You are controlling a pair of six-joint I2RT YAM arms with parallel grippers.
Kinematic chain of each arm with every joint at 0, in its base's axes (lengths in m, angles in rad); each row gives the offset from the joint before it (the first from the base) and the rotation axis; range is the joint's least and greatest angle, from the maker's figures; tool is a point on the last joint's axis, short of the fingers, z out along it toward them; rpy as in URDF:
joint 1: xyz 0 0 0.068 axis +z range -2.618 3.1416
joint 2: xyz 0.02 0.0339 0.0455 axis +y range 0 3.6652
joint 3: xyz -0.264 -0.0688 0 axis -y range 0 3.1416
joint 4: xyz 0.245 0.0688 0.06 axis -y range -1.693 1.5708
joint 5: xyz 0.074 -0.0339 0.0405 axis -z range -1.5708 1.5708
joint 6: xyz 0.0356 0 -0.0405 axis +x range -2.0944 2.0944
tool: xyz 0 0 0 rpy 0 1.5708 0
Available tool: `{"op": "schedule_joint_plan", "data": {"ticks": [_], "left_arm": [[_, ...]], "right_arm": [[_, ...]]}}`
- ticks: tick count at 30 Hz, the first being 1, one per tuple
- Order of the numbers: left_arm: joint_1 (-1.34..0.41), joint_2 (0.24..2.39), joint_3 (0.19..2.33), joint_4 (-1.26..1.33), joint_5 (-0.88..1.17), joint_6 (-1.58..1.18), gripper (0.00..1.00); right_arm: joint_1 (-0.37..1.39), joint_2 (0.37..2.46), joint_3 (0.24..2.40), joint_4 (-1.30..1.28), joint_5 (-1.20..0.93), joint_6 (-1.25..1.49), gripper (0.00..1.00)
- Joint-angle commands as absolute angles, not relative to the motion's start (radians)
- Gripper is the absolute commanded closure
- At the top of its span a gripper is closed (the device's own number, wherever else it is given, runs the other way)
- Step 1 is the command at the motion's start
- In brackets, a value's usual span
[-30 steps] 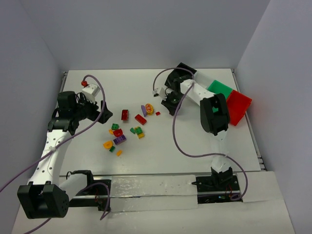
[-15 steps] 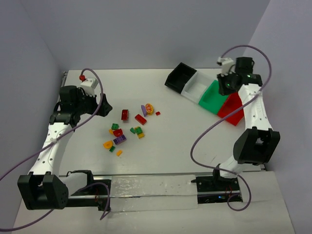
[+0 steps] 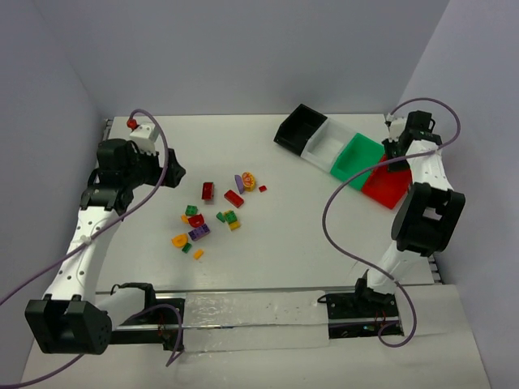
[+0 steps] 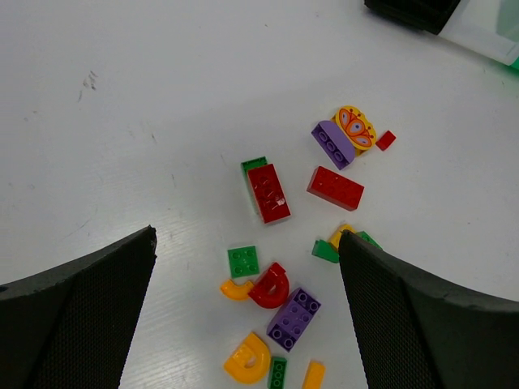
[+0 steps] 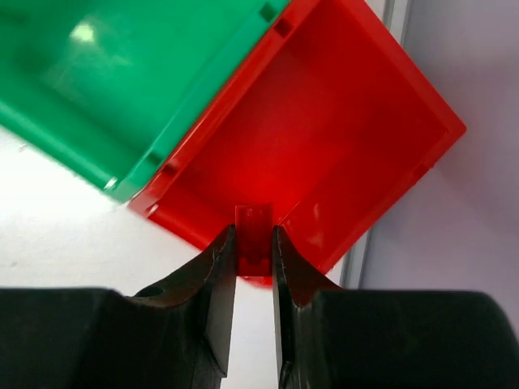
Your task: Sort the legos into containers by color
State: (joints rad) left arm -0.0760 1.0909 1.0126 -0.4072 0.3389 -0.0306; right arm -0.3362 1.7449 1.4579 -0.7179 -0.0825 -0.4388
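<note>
Several legos [image 3: 212, 212] lie loose at the table's middle left. In the left wrist view they include two red bricks [image 4: 268, 193], a green plate [image 4: 243, 261], a purple brick [image 4: 294, 318] and an orange arch [image 4: 249, 358]. My left gripper [image 3: 166, 172] [image 4: 247, 239] hangs open above the pile's left side, holding nothing. The containers stand joined at the back right: black [image 3: 298, 128], white [image 3: 328, 139], green [image 3: 357, 156] and red [image 3: 388, 188]. My right gripper [image 3: 393, 158] [image 5: 254, 243] is shut on a small red lego [image 5: 254, 231] over the red bin [image 5: 324, 138], near its corner.
Purple cables [image 3: 328, 219] loop off both arms over the table. A metal rail [image 3: 426, 235] and the right wall run close beside the red bin. The green bin [image 5: 122, 89] shows no bricks in the part I see.
My right arm has swung from beside the lego pile to the far right and now holds the red lego over the red bin. The left arm has drawn back slightly.
</note>
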Motion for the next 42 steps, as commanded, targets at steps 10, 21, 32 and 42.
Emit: {"op": "schedule_joint_plan", "data": {"ticks": [10,21,32,42], "left_arm": [[-0.08,1.034,1.012,-0.371,0.301,-0.024,0.01],[-0.089,1.032,0.96,-0.344,0.396,0.041,0.02],[-0.092,0.98,0.933,-0.388,0.578,0.14,0.01],[-0.092,1.001,0.937,-0.433,0.639,0.186,0.01]], "right_arm": [[-0.339,1.763,1.534,-0.723,-0.122,-0.41,0.23],[0.157,1.604,1.481,-0.702,-0.334,-0.274,0.24],[0.399,1.972,1.638,-0.763,-0.518,-0.639,0.33],[0.432,2.146,1.794,-0.801,-0.488,-0.828,0.31]]}}
